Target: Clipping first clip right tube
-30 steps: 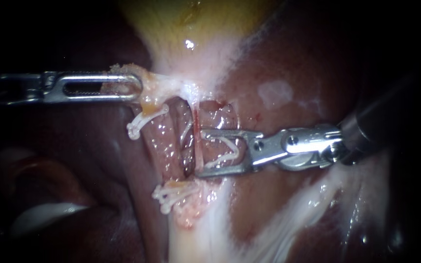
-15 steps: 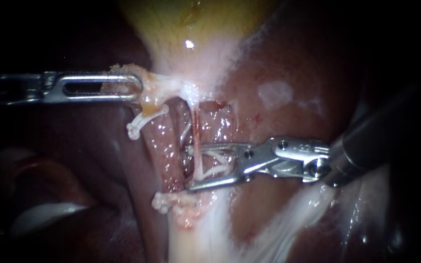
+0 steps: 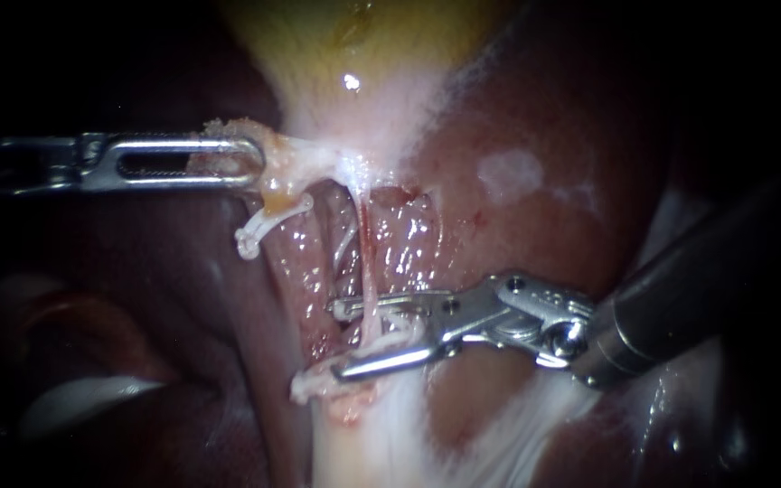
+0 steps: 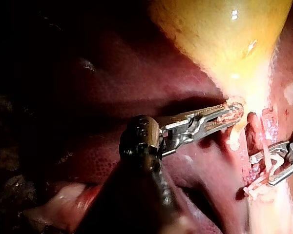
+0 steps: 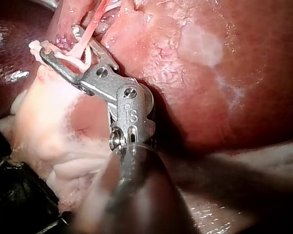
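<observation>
Clip placement: your right instrument (image 3: 336, 340), jaws half-closed, holds a white clip (image 3: 397, 327) astride the thin right tube (image 3: 363, 244) between them. Your left instrument (image 3: 251, 164) grips tissue (image 3: 275, 154). The next move likely calls for a full squeeze.

Red liver (image 3: 535, 108), yellow gallbladder (image 3: 318, 36) on it, upper ctr

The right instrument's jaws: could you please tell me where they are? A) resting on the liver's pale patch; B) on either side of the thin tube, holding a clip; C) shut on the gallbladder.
B: the jaws of the right instrument straddle the thin tube, holding a white clip between them.
</observation>
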Tool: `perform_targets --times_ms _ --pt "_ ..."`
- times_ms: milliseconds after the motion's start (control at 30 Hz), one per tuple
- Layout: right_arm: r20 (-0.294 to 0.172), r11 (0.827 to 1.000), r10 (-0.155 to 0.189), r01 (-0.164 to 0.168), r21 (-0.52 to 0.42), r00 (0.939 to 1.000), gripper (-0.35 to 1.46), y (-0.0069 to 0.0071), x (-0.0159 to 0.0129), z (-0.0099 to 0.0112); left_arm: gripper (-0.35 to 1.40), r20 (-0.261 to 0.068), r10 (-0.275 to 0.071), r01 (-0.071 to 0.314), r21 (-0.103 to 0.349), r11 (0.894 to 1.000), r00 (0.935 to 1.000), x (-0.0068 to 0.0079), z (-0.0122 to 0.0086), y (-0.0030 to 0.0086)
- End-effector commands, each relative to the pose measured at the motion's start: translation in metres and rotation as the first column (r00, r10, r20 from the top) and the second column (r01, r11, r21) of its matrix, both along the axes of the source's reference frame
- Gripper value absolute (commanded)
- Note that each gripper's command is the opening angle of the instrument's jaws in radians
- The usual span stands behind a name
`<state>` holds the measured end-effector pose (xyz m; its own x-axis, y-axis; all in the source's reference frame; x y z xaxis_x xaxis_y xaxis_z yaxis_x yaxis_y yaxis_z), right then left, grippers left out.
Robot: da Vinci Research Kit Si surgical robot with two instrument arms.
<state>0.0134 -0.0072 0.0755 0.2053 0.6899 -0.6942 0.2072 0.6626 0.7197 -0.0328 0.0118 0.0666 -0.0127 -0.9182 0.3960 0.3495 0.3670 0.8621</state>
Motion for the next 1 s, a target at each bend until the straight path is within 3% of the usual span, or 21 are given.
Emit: perform_targets --times_ms 33,100,233,300,467,1000 --pt "0.012 1.000 0.012 -0.012 0.010 0.9999 0.28 0.0001 -0.0001 -0.0001 -0.35 0.000 0.001 -0.001 0.000 1.000 1.0000 0.0000 0.0001 0.0000" --pt "0.024 0.999 0.019 -0.020 0.031 0.9995 0.16 0.0002 -0.0002 -0.0001 -0.35 0.000 0.001 -0.001 0.000 1.000 1.0000 0.0000 0.0001 0.0000" --pt "0.061 0.992 0.034 -0.041 0.118 0.9976 -0.34 0.0003 -0.0007 -0.0001 -0.35 0.000 0.001 -0.001 0.000 1.000 1.0000 0.0000 0.0001 0.0000" --pt "0.072 0.985 0.034 -0.046 0.164 0.9968 -0.35 0.0003 -0.0010 -0.0001 -0.35 0.000 0.001 -0.001 0.000 1.000 1.0000 0.0000 0.0002 0.0000" --pt "0.132 0.989 0.016 -0.035 0.145 0.9911 -0.35 0.0000 -0.0014 -0.0002 -0.35 0.001 0.001 -0.001 -0.001 1.000 1.0000 0.0001 0.0002 0.0000" --pt "0.132 0.989 0.015 -0.034 0.145 0.9912 -0.35 -0.0001 -0.0016 -0.0003 -0.35 0.001 0.001 -0.001 -0.001 1.000 1.0000 0.0002 0.0004 0.0000"
